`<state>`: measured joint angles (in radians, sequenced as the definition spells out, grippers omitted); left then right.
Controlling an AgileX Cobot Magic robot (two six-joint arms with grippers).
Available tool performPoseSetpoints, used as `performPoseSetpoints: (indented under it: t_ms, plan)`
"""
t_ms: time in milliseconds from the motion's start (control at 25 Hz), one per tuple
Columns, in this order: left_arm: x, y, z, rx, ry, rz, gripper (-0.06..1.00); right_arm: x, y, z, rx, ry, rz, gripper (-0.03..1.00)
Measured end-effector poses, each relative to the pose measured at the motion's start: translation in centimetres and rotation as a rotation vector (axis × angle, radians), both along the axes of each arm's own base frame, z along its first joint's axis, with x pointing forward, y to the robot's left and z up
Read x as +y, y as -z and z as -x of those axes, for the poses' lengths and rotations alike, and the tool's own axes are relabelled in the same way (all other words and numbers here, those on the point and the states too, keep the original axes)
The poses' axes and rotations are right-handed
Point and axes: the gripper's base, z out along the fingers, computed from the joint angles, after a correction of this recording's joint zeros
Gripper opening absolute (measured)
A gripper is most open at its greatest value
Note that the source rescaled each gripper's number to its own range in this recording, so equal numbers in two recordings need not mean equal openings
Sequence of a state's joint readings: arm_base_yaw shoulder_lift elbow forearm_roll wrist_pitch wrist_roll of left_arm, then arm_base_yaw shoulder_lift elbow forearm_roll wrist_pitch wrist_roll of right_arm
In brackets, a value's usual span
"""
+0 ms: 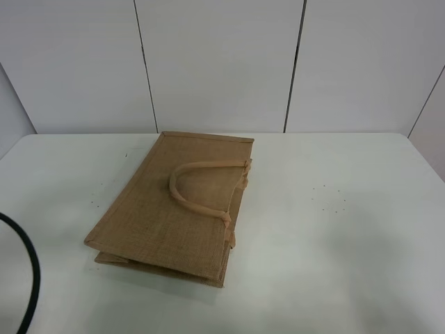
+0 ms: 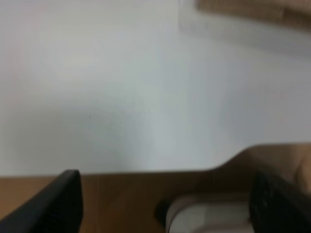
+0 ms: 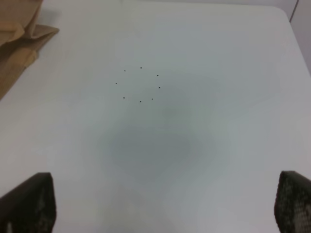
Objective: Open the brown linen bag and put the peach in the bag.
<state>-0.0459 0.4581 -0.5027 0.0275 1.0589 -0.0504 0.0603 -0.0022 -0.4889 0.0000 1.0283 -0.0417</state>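
The brown linen bag (image 1: 177, 209) lies flat on the white table (image 1: 334, 236), its loop handle (image 1: 201, 188) resting on top and its mouth closed. No peach shows in any view. Neither gripper appears in the high view. In the left wrist view my left gripper (image 2: 170, 208) is open over the table's edge, nothing between its dark fingertips (image 2: 68, 199), and a corner of the bag (image 2: 252, 9) lies far off. In the right wrist view my right gripper (image 3: 160, 208) is open above bare table, with the bag's edge (image 3: 17, 34) off to one side.
A black cable (image 1: 28, 278) curves in at the high view's lower left. A ring of small black dots (image 3: 141, 85) marks the table right of the bag. White wall panels (image 1: 222, 62) stand behind the table. Beyond the table's edge, brown floor (image 2: 121, 194) shows.
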Motion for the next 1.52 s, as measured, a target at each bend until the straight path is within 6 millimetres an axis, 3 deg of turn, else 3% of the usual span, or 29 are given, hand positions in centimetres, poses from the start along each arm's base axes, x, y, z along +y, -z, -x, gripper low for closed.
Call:
performPoseSetpoints:
  t_ms: [880,1520]
  plan:
    - [0.2,-0.9,6.3,-0.449,-0.06,0.004,1.0,0.0,0.0,0.0,0.0,0.0,0.0,1.0]
    - [0.2,-0.9,6.5,-0.462,-0.06,0.008,1.0,0.0,0.0,0.0,0.0,0.0,0.0,1.0]
